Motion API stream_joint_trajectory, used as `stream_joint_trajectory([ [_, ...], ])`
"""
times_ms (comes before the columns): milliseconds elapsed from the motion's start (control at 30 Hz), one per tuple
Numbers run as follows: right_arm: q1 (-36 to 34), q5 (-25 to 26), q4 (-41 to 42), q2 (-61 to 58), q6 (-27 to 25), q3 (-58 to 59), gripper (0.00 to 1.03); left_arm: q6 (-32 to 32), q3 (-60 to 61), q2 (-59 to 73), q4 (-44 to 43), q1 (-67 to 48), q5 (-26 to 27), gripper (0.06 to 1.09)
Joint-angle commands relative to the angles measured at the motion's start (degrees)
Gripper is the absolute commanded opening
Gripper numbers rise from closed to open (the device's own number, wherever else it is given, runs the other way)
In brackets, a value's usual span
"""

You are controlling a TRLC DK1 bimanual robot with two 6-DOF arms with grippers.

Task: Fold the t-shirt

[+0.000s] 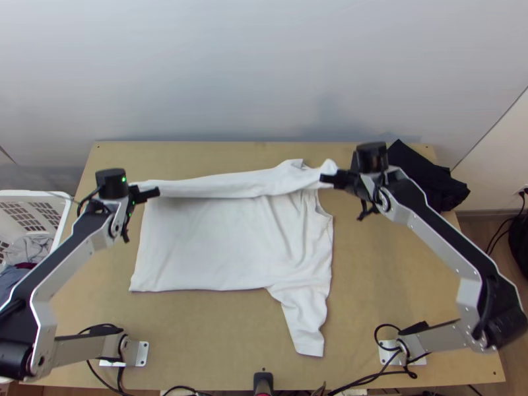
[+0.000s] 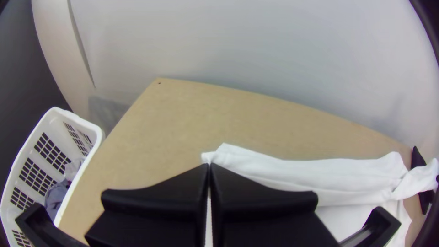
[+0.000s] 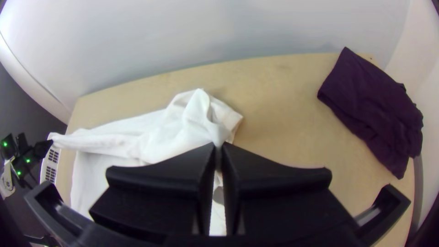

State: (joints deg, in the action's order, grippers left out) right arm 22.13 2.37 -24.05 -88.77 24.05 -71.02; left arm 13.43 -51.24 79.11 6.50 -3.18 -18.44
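I have the t-shirt (image 1: 204, 244) across the middle of the table (image 1: 218, 330), its body mostly spread, hem toward my left and neck opening toward my right. Along the far side a long band of it is raised between my two grippers, with loose creases, and it hangs over the flat part below. My left gripper (image 1: 145, 194) is at the far hem corner, its fingers pinched together on the cloth right at their tips. My right gripper (image 1: 338, 178) is at the far side by the shoulder end, its fingers closed on a bunched bit of the same shirt; whether that is sleeve or shoulder I can't tell. The near sleeve (image 1: 303, 323) lies flat, pointing toward the table's near edge, with small wrinkles where it joins the body. Over at the far right corner a dark cloth (image 1: 422, 175) lies folded and a bit rumpled on the table, behind and beside my right gripper. Off the table's left side I see a white basket (image 2: 87, 123) with some clothes (image 2: 57, 194) inside, grey and darker pieces.
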Motion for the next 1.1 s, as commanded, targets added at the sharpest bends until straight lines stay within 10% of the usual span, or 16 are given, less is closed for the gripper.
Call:
stream_joint_trajectory([
  [0,1.3,-1.8,-2.0,7.2,1.1,8.8,0.03,-0.4,8.4,-6.9,1.0,0.9,1.6,0.1],
  [867,7.8,-6.4,-9.1,16.2,1.2,21.5,0.03,1.6,21.9,-12.5,0.6,1.9,2.0,0.1],
  [1000,7.7,-6.4,-9.3,16.5,1.1,20.5,0.37,2.8,21.7,-12.5,0.5,2.2,1.9,0.15],
  [1067,7.4,-6.4,-9.7,16.4,1.0,19.4,0.49,3.6,20.7,-12.5,1.4,2.6,2.2,0.45],
])
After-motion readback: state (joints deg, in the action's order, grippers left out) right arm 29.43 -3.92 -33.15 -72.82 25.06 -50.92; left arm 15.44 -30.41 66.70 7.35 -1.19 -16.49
